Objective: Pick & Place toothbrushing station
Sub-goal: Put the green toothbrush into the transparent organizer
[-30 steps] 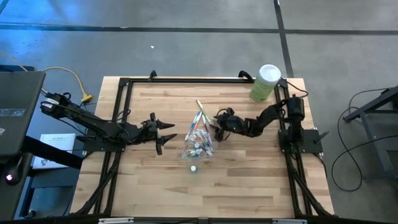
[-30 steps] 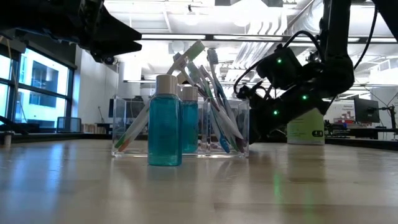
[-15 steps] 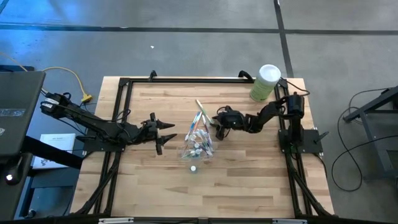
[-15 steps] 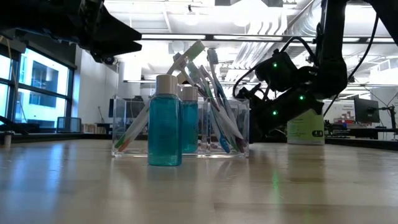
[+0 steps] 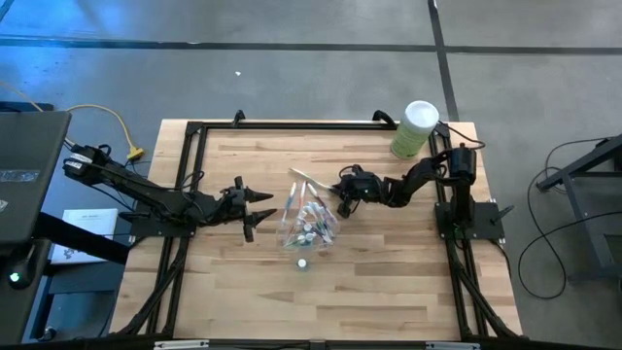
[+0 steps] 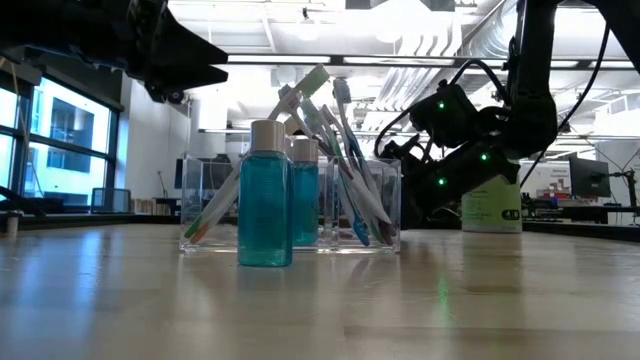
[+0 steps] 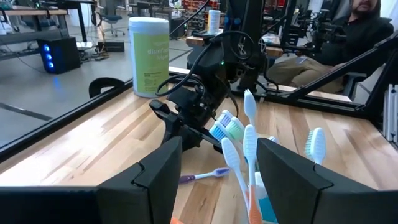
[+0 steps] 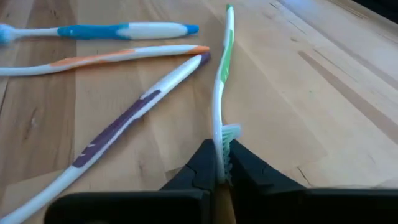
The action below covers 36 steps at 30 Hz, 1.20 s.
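Wooden planking forms the table (image 5: 233, 156), seen from above. At the left, the left gripper (image 5: 255, 209) is held waiting with its jaws parted and nothing between them, well short of the clear holder (image 5: 309, 228). Most toothbrushes (image 6: 335, 160) are already stood in that holder, with a teal bottle (image 6: 265, 195) in front. Several brushes are still seen lying on the wood, so the task is judged partly done. At the right, the right gripper (image 8: 219, 169) is clamped on a green toothbrush (image 8: 219, 93) near its bristles.
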Motion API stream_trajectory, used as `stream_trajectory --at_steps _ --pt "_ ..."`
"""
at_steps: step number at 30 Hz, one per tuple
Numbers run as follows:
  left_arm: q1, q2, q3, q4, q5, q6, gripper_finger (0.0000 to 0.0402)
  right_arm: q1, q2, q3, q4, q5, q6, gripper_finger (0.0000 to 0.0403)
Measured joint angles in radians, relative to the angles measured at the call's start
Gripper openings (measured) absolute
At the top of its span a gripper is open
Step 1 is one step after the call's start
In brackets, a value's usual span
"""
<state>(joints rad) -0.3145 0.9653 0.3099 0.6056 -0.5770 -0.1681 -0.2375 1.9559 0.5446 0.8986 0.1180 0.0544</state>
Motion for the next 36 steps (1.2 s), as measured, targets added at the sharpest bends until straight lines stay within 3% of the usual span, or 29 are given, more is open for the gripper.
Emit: stream_trajectory --at_steps 14,23,36 --pt "-0.028 0.0 0.0 -0.004 0.0 -0.018 0.0203 0.084 -0.023 -0.002 0.022 0.079 -0.023 0.0012" --pt "-0.03 0.0 0.0 -0.008 0.0 -0.013 0.0203 0.157 -0.193 -0.002 -0.114 0.195 -0.06 0.0012" --pt "-0.03 0.0 0.0 0.041 0.023 0.062 0.0203 0.282 -0.419 -0.002 -0.236 0.276 -0.086 0.0012"
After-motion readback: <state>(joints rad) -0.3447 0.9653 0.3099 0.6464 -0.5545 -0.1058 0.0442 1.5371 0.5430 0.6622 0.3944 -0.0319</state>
